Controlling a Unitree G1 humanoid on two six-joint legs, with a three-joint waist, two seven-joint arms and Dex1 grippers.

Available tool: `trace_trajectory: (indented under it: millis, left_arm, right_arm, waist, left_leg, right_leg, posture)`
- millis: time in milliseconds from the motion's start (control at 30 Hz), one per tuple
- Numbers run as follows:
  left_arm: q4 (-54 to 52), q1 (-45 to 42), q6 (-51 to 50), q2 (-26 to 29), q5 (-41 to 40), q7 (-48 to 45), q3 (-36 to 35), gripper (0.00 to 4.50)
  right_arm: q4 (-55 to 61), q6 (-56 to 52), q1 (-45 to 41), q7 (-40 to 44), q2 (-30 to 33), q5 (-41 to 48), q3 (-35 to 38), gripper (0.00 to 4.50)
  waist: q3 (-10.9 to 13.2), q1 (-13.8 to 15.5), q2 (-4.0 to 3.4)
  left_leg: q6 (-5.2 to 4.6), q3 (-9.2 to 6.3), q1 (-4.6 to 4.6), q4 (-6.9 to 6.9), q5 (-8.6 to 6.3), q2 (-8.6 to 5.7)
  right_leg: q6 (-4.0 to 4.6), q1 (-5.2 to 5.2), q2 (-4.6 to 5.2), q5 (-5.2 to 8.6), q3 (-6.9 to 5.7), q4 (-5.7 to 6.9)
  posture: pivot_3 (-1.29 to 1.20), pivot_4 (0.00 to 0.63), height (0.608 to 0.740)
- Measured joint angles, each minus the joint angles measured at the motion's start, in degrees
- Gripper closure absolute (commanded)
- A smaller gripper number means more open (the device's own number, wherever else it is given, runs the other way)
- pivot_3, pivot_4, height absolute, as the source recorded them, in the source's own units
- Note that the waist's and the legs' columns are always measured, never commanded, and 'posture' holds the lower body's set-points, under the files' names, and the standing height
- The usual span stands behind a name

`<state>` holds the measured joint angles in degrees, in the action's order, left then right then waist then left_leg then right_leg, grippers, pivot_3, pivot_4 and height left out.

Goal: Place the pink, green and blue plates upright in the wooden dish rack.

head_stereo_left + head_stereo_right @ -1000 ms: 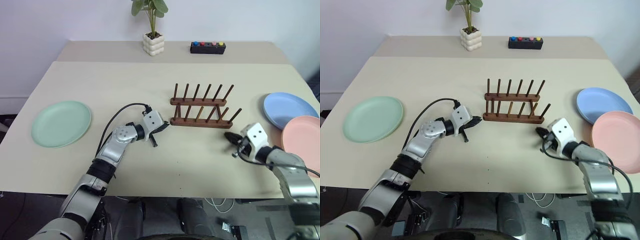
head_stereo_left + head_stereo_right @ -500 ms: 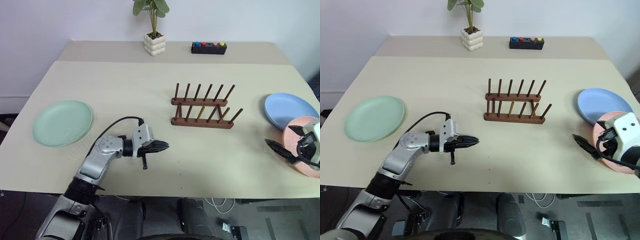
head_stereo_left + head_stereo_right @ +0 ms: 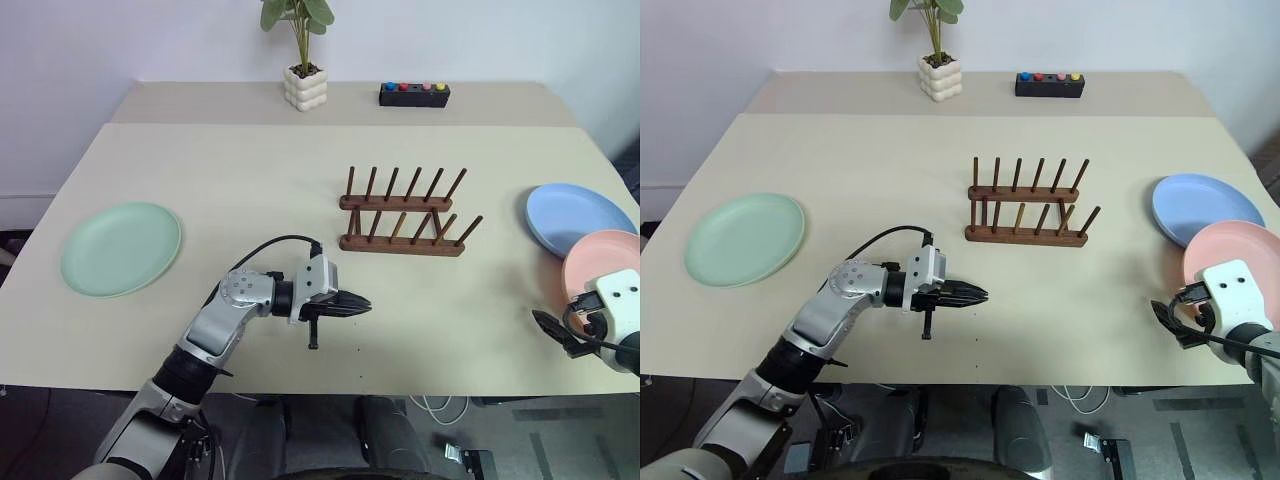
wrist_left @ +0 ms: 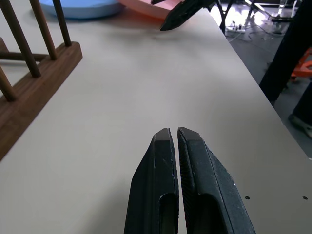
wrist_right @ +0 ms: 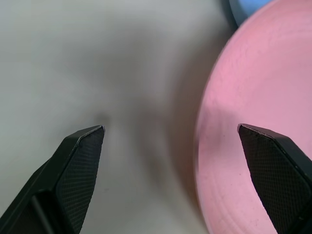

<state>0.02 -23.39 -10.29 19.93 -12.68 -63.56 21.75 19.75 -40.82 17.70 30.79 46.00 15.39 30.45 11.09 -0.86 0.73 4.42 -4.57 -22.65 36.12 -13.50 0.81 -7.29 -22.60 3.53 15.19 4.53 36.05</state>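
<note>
step: grasp pink plate (image 3: 1240, 258) | right gripper (image 5: 170, 146) spread wide, empty, at its near-left rim; bring one finger under the rim, then close | left gripper (image 4: 174, 139) clenched, empty | wooden dish rack (image 3: 404, 215) empty, mid-table | blue plate (image 3: 578, 217) far right | green plate (image 3: 122, 247) far left

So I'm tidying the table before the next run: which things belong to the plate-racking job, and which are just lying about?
Belongs to the job:
- pink plate
- blue plate
- green plate
- wooden dish rack

Just lying about:
- potted plant
- black box with coloured buttons
</note>
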Motion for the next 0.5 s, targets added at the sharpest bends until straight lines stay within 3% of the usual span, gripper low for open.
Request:
trace_trajectory:
  millis: [67,300,500]
  left_arm:
    - [0.01,0.0,0.11,-0.35,0.23,0.03,0.01,4.33]
    - [0.02,0.06,0.61,-0.31,0.73,0.11,0.0,4.33]
    - [0.92,0.08,0.68,-1.46,0.83,0.13,0.1,4.33]
  right_arm:
    - [-0.51,0.44,0.06,-0.37,0.0,-1.29,-1.06,0.88]
    - [-0.73,1.29,0.72,-0.85,-0.11,-3.55,-1.45,4.42]
    - [1.47,1.77,3.19,-0.64,-0.29,-4.14,-0.55,4.47]
  waist:
    - [0.0,0.03,0.0]
    - [0.0,0.04,0.0]
    - [0.0,0.08,0.02]
  left_leg:
    - [0.0,0.0,0.0,0.01,0.0,0.0]
    - [0.0,0.0,0.0,0.01,0.0,0.0]
    - [0.0,0.0,0.01,0.03,0.0,0.0]
  right_leg:
    - [0.0,0.0,0.0,0.0,0.0,0.0]
    - [0.0,0.0,0.0,0.0,0.0,0.01]
    - [0.0,0.02,0.0,0.0,0.0,0.0]
  posture:
    - [0.0,0.15,0.73]
    - [0.0,0.15,0.73]
    - [0.0,0.15,0.73]
